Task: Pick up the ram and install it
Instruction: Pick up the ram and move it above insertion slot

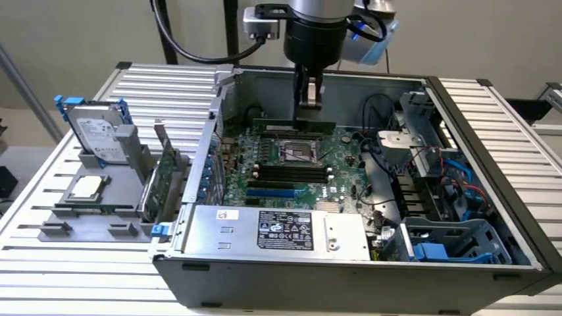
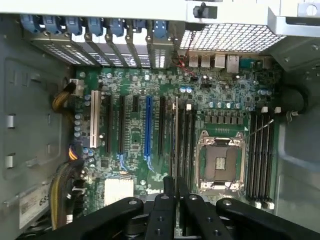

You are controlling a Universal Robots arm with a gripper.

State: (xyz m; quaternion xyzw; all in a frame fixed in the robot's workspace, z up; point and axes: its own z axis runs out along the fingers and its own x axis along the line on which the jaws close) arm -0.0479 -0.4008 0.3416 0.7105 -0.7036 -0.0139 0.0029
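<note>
The ram [image 1: 294, 124] is a thin green stick hanging level inside the open computer case, just above the far side of the motherboard [image 1: 338, 187]. My gripper [image 1: 307, 104] comes straight down from above and is shut on the stick's upper edge. In the wrist view the ram [image 2: 176, 140] appears edge-on as a thin line between my black fingers [image 2: 164, 200], running over the black memory slots [image 2: 186, 142] beside the bare CPU socket [image 2: 220, 162]. More dark slots [image 2: 260, 152] lie on the socket's other side.
The case walls [image 1: 487, 141] enclose the board, with a power supply [image 1: 281, 227] at the near side and drive cages with cables [image 1: 439, 191] at the exterior view's right. Outside at the left, a grey holder carries a hard drive [image 1: 97, 131], a tall green expansion card [image 1: 163, 178] and a processor [image 1: 88, 187].
</note>
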